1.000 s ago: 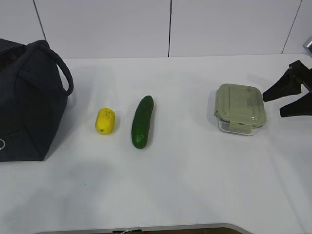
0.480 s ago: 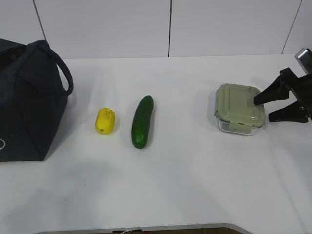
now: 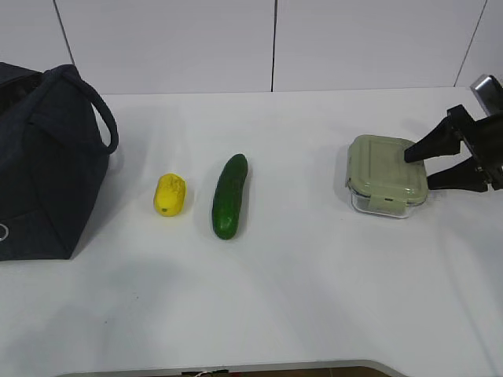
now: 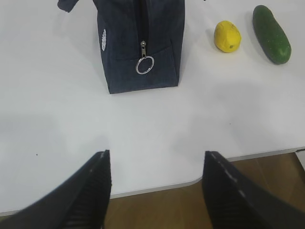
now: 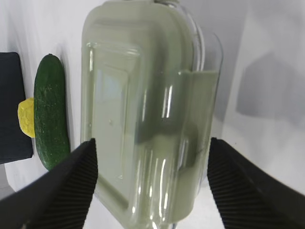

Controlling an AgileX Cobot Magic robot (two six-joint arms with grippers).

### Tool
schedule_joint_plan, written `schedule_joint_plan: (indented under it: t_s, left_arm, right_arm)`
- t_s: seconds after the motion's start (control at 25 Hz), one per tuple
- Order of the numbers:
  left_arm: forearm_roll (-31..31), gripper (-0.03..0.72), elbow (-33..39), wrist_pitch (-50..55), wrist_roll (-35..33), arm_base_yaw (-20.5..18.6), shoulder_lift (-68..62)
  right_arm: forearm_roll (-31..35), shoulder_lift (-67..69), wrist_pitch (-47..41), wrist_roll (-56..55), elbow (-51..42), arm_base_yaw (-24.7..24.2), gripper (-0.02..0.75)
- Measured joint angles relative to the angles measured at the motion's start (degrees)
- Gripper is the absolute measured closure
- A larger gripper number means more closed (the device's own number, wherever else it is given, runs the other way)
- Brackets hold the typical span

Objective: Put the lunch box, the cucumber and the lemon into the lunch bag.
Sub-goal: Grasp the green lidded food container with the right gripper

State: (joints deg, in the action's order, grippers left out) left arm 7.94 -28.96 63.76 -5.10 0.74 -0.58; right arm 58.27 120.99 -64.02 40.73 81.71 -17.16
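on the table (image 3: 314, 298), the bag (image 3: 43, 165) stands far left, the lemon (image 3: 169, 194) beside it, the cucumber (image 3: 229, 195) right of the lemon, the lunch box (image 3: 387, 174) far right

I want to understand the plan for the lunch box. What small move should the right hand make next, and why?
Probably ease the right hand a little further onto the lunch box and then close. Its fingers stand open on either side of the box's green lid in the right wrist view but do not yet grip it, and the box sits on the table, far from the lunch bag.
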Motion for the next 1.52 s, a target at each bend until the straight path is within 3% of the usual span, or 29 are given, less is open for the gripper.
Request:
schedule_joint_plan:
  t_s: [0.6, 1.52]
  left_arm:
    - [0.00, 0.257, 0.00, 0.00, 0.00, 0.00, 0.00]
    - [0.00, 0.257, 0.00, 0.00, 0.00, 0.00, 0.00]
  right_arm:
    - [7.56, 3.47, -1.48, 4.70, 0.12, 0.00, 0.169]
    - [9.52, 5.71, -1.64, 10.02, 1.32, 0.00, 0.172]
